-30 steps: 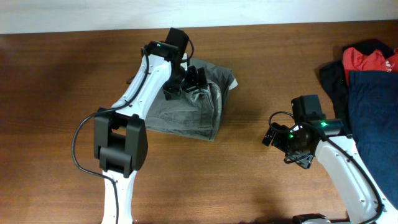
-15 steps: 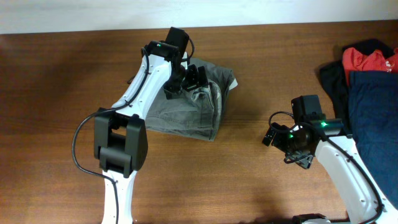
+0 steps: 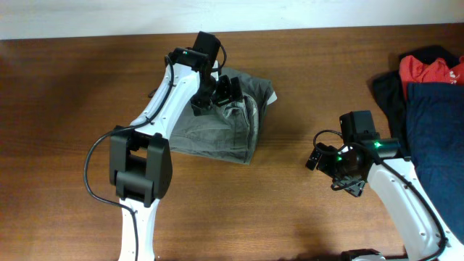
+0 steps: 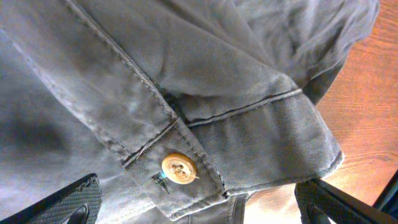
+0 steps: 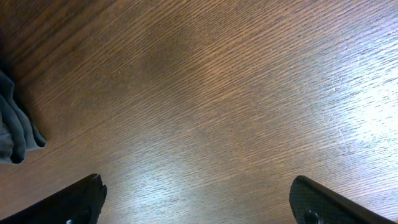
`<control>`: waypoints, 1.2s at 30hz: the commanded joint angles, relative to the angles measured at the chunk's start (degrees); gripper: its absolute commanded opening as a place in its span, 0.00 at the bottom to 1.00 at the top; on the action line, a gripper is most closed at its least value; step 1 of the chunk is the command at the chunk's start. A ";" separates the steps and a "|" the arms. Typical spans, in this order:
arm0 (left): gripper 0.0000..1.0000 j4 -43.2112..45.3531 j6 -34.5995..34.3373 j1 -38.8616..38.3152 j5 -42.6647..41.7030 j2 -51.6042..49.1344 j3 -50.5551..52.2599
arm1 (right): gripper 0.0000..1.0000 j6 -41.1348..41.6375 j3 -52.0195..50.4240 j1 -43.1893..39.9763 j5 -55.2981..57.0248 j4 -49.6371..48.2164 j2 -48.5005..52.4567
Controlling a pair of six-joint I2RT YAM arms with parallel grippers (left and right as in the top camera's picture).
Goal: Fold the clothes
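The grey-olive clothes (image 3: 225, 123) lie bundled on the surface (image 3: 304, 87), left of centre, far side. The left end effector (image 3: 215, 98), spread wide, hovers over their tan button (image 4: 179, 168). The right end effector (image 3: 332, 172), also spread, holds nothing. The white print on the red garment (image 3: 424, 67) is unreadable.

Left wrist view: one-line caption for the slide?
Open left jaws over the grey-olive shorts, tan button at the waistband corner, wooden table at right.

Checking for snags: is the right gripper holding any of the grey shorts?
No, the right gripper hangs open over the wooden table, with the grey shorts lying apart at the view's left edge.
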State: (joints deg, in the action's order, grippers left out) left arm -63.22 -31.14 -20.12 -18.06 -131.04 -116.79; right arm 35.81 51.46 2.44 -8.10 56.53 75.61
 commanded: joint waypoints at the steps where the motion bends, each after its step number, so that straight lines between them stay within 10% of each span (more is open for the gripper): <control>1: 0.99 -0.94 -0.76 0.26 -0.55 -0.57 -0.26 | 0.99 0.26 -0.17 -0.22 -0.31 -0.07 0.02; 30: 0.94 3.28 -5.75 1.01 -0.55 -3.04 -0.26 | 0.99 0.26 -0.17 -0.22 -0.31 -0.07 0.02; 36: 0.57 8.15 -5.68 1.01 -2.78 -3.56 -0.26 | 0.99 0.26 -0.17 -0.22 -0.31 -0.07 0.02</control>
State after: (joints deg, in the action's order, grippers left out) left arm -56.99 -36.51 -19.31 -18.44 -133.93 -116.79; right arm 35.81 51.46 2.44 -8.10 56.53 75.61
